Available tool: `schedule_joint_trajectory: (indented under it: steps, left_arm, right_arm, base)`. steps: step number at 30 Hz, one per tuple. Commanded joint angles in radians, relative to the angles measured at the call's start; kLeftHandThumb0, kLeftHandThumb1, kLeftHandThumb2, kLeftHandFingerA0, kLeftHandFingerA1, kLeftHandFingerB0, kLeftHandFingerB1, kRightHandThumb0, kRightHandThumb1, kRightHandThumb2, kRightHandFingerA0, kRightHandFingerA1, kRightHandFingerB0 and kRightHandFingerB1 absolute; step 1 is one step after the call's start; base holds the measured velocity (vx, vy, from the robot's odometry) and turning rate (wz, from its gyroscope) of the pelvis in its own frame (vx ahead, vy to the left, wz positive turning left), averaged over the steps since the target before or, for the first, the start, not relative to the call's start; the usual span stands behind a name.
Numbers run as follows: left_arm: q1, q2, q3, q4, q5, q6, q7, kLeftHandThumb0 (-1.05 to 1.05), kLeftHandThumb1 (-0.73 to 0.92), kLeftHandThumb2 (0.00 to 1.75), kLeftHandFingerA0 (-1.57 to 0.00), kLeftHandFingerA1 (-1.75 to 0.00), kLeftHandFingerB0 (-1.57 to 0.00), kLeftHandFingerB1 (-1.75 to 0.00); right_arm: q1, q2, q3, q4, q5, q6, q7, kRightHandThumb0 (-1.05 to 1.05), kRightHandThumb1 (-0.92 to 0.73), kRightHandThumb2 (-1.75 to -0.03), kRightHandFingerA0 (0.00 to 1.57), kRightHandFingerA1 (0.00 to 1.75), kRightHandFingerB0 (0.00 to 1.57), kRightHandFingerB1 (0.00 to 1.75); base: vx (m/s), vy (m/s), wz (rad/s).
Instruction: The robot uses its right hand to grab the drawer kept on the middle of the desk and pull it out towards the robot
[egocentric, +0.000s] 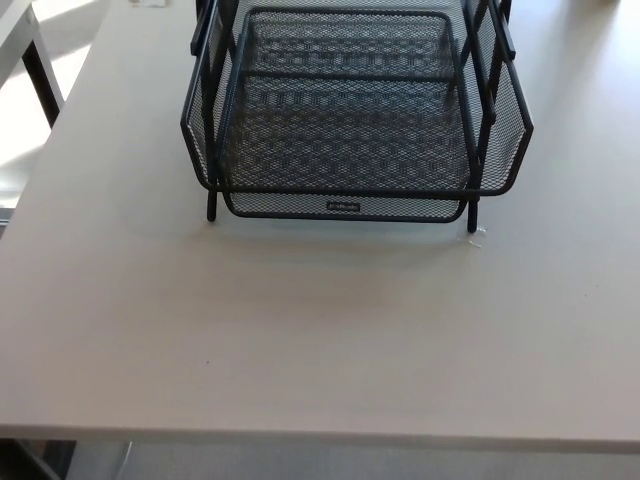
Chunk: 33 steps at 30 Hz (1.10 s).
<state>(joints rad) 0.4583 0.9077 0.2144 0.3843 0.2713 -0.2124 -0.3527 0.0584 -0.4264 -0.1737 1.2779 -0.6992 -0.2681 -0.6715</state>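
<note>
The far end of the mesh drawer (345, 110) runs past the top edge; its small front label (342, 207) is unreadable.

A small clear scrap (476, 237) lies on the pale desk (320, 330); another table's dark leg (40, 72) stands far left.

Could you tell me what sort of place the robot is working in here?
Probably an office: a black wire-mesh stacking letter tray stands on a pale grey desk, with another light table beside it.

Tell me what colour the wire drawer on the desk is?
Black: the drawer is black metal mesh, shown in the head view, the only one.
</note>
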Motion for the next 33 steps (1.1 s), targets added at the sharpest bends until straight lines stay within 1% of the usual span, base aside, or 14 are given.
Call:
schedule_joint_trajectory:
  steps: [1,4,5,10,13,14,15,16,19,21,24,28,29,33]
  left_arm:
    - [0.015,0.032,-0.017,-0.025,0.031,0.051,-0.031,-0.35,0.72,0.61,-0.55,-0.88,-0.5,-0.57]
    - [0.052,0.029,0.005,-0.08,0.019,0.085,-0.046,-0.3,0.73,0.61,-0.55,-0.75,-0.51,-0.47]
    - [0.036,0.032,-0.017,-0.058,0.04,0.083,-0.037,-0.37,0.73,0.61,-0.54,-0.88,-0.49,-0.58]
    - [0.019,0.028,-0.026,-0.018,0.029,0.059,-0.038,-0.36,0.74,0.61,-0.51,-0.91,-0.47,-0.59]
    - [0.016,0.031,-0.031,-0.015,0.034,0.057,-0.035,-0.36,0.73,0.61,-0.54,-0.89,-0.49,-0.61]
    - [0.028,0.024,-0.018,-0.039,0.018,0.08,-0.044,-0.34,0.73,0.61,-0.53,-0.86,-0.48,-0.57]
    - [0.025,0.022,-0.023,-0.04,0.019,0.087,-0.047,-0.35,0.73,0.61,-0.53,-0.87,-0.49,-0.59]
    - [0.024,0.025,-0.026,-0.041,0.023,0.09,-0.049,-0.35,0.73,0.61,-0.52,-0.88,-0.48,-0.6]
    - [0.028,0.03,-0.027,-0.045,0.029,0.083,-0.047,-0.33,0.73,0.61,-0.54,-0.83,-0.49,-0.56]
    - [0.045,0.03,-0.019,-0.067,0.028,0.087,-0.048,-0.35,0.73,0.61,-0.52,-0.92,-0.48,-0.61]
    - [0.046,0.029,-0.018,-0.071,0.027,0.095,-0.05,-0.36,0.73,0.61,-0.51,-0.87,-0.47,-0.58]
    - [0.023,0.028,-0.037,-0.032,0.037,0.079,-0.037,-0.37,0.73,0.61,-0.52,-0.87,-0.48,-0.62]
    - [0.029,0.031,-0.036,-0.042,0.033,0.086,-0.048,-0.35,0.73,0.61,-0.52,-0.85,-0.47,-0.58]
    - [0.025,0.03,-0.037,-0.048,0.027,0.107,-0.056,-0.36,0.73,0.61,-0.52,-0.86,-0.47,-0.59]
  right_arm:
    - [-0.052,0.042,-0.047,0.09,0.195,0.211,0.527,-0.65,-0.74,-0.63,0.48,0.56,0.54,0.44]
    - [-0.056,0.039,-0.043,0.09,0.193,0.215,0.533,-0.65,-0.74,-0.63,0.48,0.56,0.54,0.44]
    - [-0.056,0.037,-0.042,0.09,0.193,0.216,0.535,-0.65,-0.74,-0.63,0.48,0.56,0.54,0.44]
    - [-0.057,0.035,-0.04,0.089,0.196,0.219,0.542,-0.65,-0.74,-0.63,0.48,0.56,0.54,0.44]
    - [-0.045,-0.018,0.214,0.089,-0.059,0.172,0.517,-0.64,-0.71,-0.61,0.44,0.71,0.41,0.58]
    - [-0.073,-0.016,0.359,0.094,-0.198,0.247,0.491,-0.69,-0.63,-0.65,0.28,0.79,0.28,0.54]
    - [-0.064,-0.01,0.07,0.089,0.129,0.212,0.619,-0.67,-0.78,-0.63,0.44,0.56,0.5,0.39]
    - [-0.063,-0.01,0.042,0.088,0.171,0.208,0.635,-0.67,-0.78,-0.63,0.44,0.56,0.5,0.39]
    - [-0.062,-0.011,0.044,0.086,0.174,0.21,0.639,-0.67,-0.78,-0.63,0.44,0.56,0.5,0.39]
    - [-0.061,-0.04,0.356,0.085,-0.14,0.193,0.532,-0.64,-0.73,-0.61,0.42,0.72,0.38,0.43]
    - [-0.101,-0.015,0.375,0.097,-0.098,0.275,0.595,-0.67,-0.68,-0.6,0.48,0.69,0.42,0.48]
    - [-0.085,-0.02,0.342,0.083,-0.003,0.298,0.568,-0.69,-0.83,-0.64,0.46,0.63,0.4,0.47]
    - [-0.06,-0.03,0.309,0.078,0.042,0.195,0.559,-0.62,-0.7,-0.61,0.35,0.76,0.38,0.44]
    - [-0.056,-0.034,0.321,0.073,0.063,0.187,0.564,-0.62,-0.7,-0.61,0.35,0.76,0.38,0.44]
  base:
    - [0.0,0.0,0.0]
    - [0.0,0.0,0.0]
    - [0.0,0.0,0.0]
    - [0.0,0.0,0.0]
    - [0.0,0.0,0.0]
    - [0.0,0.0,0.0]
    - [0.0,0.0,0.0]
    - [0.0,0.0,0.0]
    - [0.0,0.0,0.0]
    - [0.0,0.0,0.0]
    - [0.0,0.0,0.0]
    - [0.0,0.0,0.0]
    - [0.0,0.0,0.0]
    - [0.0,0.0,0.0]
